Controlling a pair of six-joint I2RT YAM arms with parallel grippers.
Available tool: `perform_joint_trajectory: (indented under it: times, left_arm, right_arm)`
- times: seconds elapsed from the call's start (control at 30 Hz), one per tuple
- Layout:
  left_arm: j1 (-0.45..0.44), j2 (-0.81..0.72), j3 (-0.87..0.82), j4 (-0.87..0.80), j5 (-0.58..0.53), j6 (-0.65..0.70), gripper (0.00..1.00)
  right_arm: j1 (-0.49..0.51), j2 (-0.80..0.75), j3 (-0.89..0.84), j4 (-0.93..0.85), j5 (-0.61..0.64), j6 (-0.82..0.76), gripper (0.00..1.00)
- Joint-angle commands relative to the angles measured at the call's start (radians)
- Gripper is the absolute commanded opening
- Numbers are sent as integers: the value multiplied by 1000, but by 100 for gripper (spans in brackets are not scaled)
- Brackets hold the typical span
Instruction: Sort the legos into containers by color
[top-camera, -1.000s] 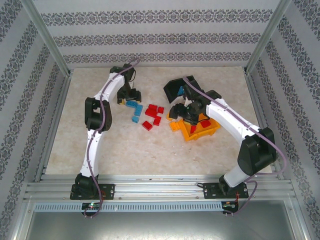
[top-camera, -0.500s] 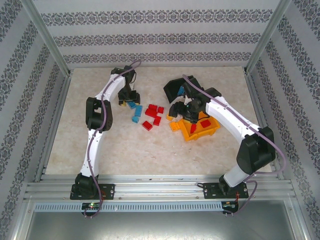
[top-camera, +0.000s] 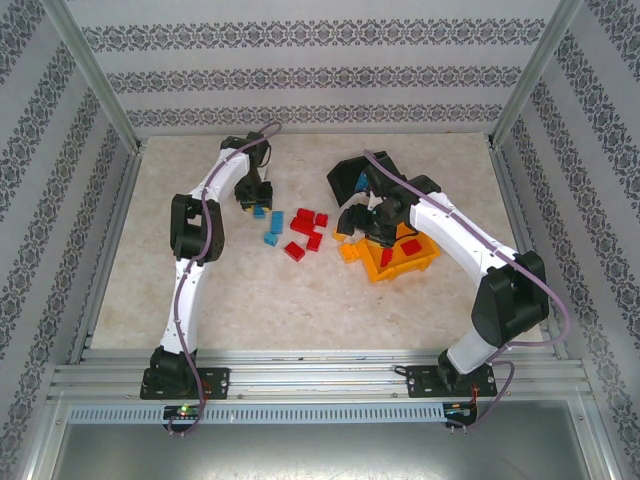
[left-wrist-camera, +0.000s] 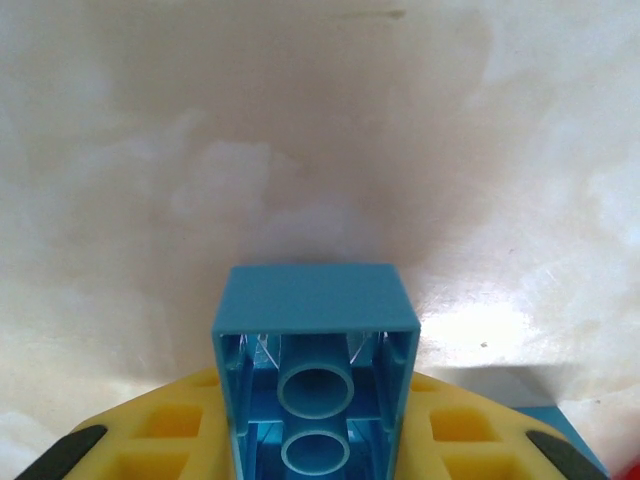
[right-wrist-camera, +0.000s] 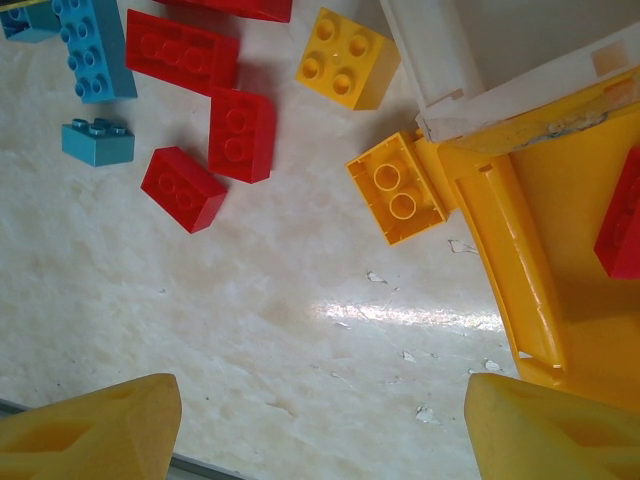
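- Closing on a light blue brick (left-wrist-camera: 315, 300), the left gripper (top-camera: 256, 198) has gone from wide open a second ago to clamped. Its wrist view shows the brick's hollow underside wedged between yellow fingers (left-wrist-camera: 170, 430), close above the table (top-camera: 300, 300).
- That suggests the pick is made. The likely next step is lifting the brick and carrying it rightwards to a bin, probably the black bin (top-camera: 347, 178), where something blue already shows.
- Just right of that gripper, other blue bricks (top-camera: 271, 238) and a cluster of red bricks (top-camera: 305, 225) lie loose and unsorted.
- Further right, the right gripper (top-camera: 364, 222) hangs over orange-yellow bricks (right-wrist-camera: 397, 188) beside the white bin (right-wrist-camera: 440, 60) and the orange bin (right-wrist-camera: 540, 230). Its jaws are wide apart and empty, and it has barely moved.
- The orange bin holds a red piece (right-wrist-camera: 620, 225).
- The table is pale, glossy, marbled beige. Patterned wallpaper walls (top-camera: 300, 80) and a metal frame (top-camera: 320, 375) enclose it.
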Motion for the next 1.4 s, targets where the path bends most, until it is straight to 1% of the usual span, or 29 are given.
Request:
perform_joint_trajectory:
  times: [0.0, 0.07, 0.17, 0.27, 0.33, 0.4, 0.47, 0.53, 0.63, 0.7, 0.77, 0.8, 0.83, 0.87, 0.97, 1.07, 1.13, 1.23, 1.3, 1.37]
  left_arm:
    - [1, -72, -14, 14, 75, -39, 28]
    - [-2, -100, -11, 48, 148, -91, 28]
    - [-25, -127, -27, 178, 334, -227, 28]
    - [-67, -126, -70, 421, 519, -448, 28]
    - [-98, -112, -99, 622, 586, -598, 28]
    - [-129, -74, -87, 763, 623, -721, 29]
    - [-160, 1, -6, 860, 651, -825, 29]
    - [-188, 87, 112, 892, 670, -893, 29]
    - [-212, 201, 277, 925, 668, -975, 29]
    - [-214, 240, 308, 980, 659, -1037, 30]
    - [-213, 258, 307, 1028, 651, -1080, 33]
    - [-213, 263, 308, 1042, 649, -1090, 37]
    - [-213, 267, 308, 1053, 649, -1097, 46]
    - [-213, 270, 307, 1059, 648, -1102, 51]
    - [-213, 266, 307, 1047, 652, -1089, 58]
    - [-212, 247, 306, 1018, 672, -1054, 61]
    - [-208, 215, 296, 966, 682, -997, 62]
    - [-201, 142, 256, 854, 684, -873, 63]
    - [-193, 81, 217, 779, 679, -784, 63]
    - [-185, 8, 175, 670, 646, -669, 64]
  right_arm:
    - [-6, -27, 9, -20, 33, -14, 75]
    - [-25, -55, -7, -18, 48, -13, 75]
    - [-78, -124, -68, 11, 40, 10, 75]
    - [-151, -199, -145, 41, 10, 35, 75]
    - [-189, -234, -182, 49, -9, 42, 75]
    - [-214, -261, -207, 52, -16, 43, 75]
    - [-230, -282, -224, 49, -20, 41, 75]
    - [-240, -297, -239, 51, -22, 41, 75]
    - [-251, -321, -258, 53, -26, 42, 75]
    - [-254, -337, -265, 49, -26, 42, 75]
    - [-256, -351, -273, 45, -21, 40, 75]
    - [-257, -357, -277, 43, -20, 41, 75]
    - [-259, -362, -283, 43, -21, 41, 75]
    - [-259, -367, -287, 43, -23, 41, 75]
    - [-258, -369, -293, 47, -26, 45, 75]
    - [-255, -356, -285, 53, -31, 41, 75]
    - [-242, -338, -268, 50, -25, 31, 75]
    - [-193, -288, -215, 30, 0, -4, 75]
    - [-146, -228, -169, 13, 5, -37, 75]
    - [-90, -138, -93, -32, 4, -77, 74]
